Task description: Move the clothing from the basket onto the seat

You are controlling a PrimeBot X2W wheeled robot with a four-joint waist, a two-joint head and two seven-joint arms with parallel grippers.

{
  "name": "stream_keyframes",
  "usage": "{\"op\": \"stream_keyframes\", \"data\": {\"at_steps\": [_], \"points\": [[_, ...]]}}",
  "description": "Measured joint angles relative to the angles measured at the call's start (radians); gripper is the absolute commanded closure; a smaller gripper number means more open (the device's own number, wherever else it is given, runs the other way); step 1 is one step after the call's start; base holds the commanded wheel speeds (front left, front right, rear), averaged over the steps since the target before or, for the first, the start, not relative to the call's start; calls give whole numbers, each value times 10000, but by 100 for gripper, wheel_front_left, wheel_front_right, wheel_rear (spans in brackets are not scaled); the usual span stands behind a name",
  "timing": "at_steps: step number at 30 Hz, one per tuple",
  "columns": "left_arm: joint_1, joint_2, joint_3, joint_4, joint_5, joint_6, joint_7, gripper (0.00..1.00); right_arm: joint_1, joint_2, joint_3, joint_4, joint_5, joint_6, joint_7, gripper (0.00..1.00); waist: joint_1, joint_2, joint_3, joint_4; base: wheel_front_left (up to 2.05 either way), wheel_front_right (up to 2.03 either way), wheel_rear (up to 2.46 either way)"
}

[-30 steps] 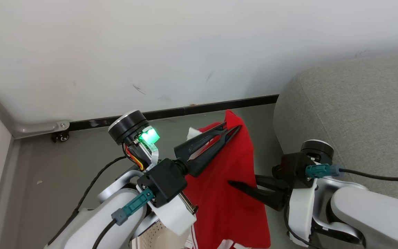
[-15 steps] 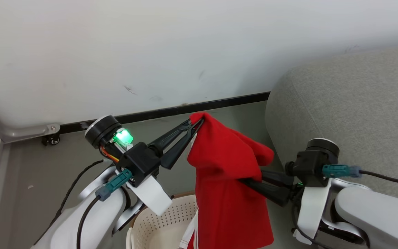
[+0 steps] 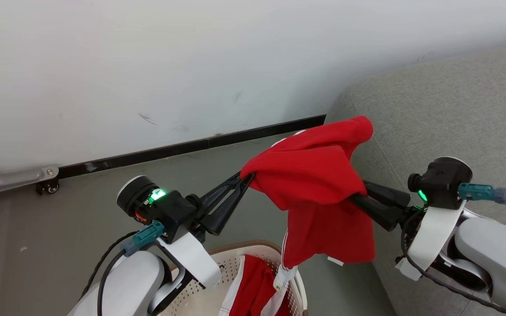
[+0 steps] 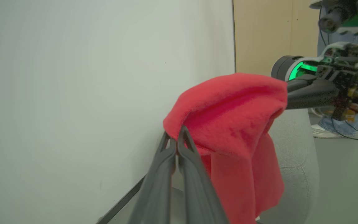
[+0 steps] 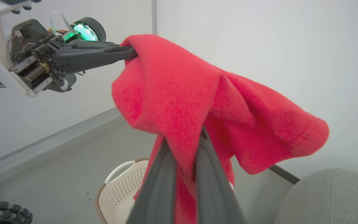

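Observation:
A red garment (image 3: 319, 175) with white trim hangs in the air, stretched between both grippers. My left gripper (image 3: 247, 177) is shut on its left corner, clearly so in the left wrist view (image 4: 176, 137). My right gripper (image 3: 360, 197) is shut on its right side, with the tips buried in the cloth (image 5: 186, 140). Below them stands the cream basket (image 3: 253, 246) with its brown rim, and a second red garment (image 3: 253, 285) lies inside. The garment's striped tail dangles over the rim. The grey seat (image 3: 446, 109) is just to the right, its corner behind the cloth.
A white wall (image 3: 191, 66) with a black skirting strip (image 3: 169, 149) runs close behind. Grey floor (image 3: 81, 193) lies to the left of the basket. A person's foot (image 4: 322, 130) stands beyond the seat. A knobbly wheel (image 5: 5, 211) sits low at the left.
The right gripper has risen, the left has come down, and both have moved right toward the seat with the red garment, lifting most of it out of the basket. The camera has also shifted, and the second garment now shows.

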Motion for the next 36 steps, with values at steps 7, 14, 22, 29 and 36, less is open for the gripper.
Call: {"op": "stream_keyframes", "data": {"at_steps": [7,14,22,29,36], "points": [[45,-56,-245,2,-487,0,0,0,3,-77,-313,280,81,0,-148,100,0,0,-30,-138,0,0,0],[277,-33,-401,-71,-773,0,0,0,212,-190,-577,483,245,0,-224,100,0,0,-44,-214,0,0,0],[497,-50,-464,-318,-1009,0,0,0,656,-330,-936,779,412,0,-236,100,0,0,-82,-327,0,0,0],[632,-86,-706,-506,-1097,0,0,0,1242,-393,-1390,1022,604,0,-253,100,0,0,-124,-524,0,0,0],[757,-111,-949,-711,-1114,0,2,0,1738,-456,-2240,1072,677,0,-311,100,0,0,-174,-809,0,0,0]]}}
